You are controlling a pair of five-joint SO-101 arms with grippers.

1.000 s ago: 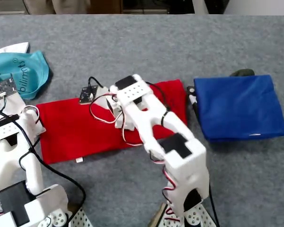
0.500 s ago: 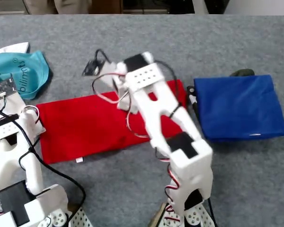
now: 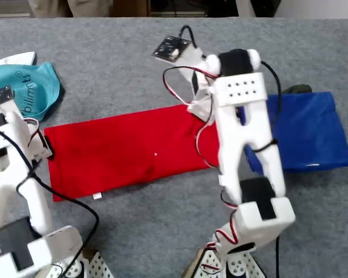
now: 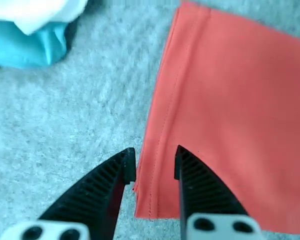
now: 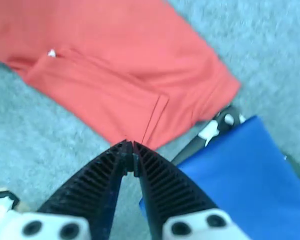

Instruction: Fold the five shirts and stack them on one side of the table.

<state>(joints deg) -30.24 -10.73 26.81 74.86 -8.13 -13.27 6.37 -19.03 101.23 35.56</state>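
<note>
Flat across the middle of the grey carpet-like worktop [image 3: 104, 58] lay the red cotton shirt [image 3: 127, 147], folded into one long rectangle that ran from the left arm to just short of the right-hand pile. At its right end, touching or nearly so, sat the royal-blue shirt folded into a neat square [image 3: 301, 130], with a small dark green object [image 3: 296, 89] showing past its far edge. Well off to the left, a crumpled teal shirt [image 3: 29, 87] rested near the worktop's edge beside a bit of white cloth [image 3: 14, 58]. The left arm's fingers [image 4: 110, 180] were spread a little – the gap between them sat over the red shirt's left hem, one finger above bare worktop and the other above red fabric, with nothing gripped. The right arm's fingers [image 5: 100, 175] were pressed together on nothing and hung over the red shirt's right end, close to the corner of the blue one – they were well clear of the cloth.
</note>
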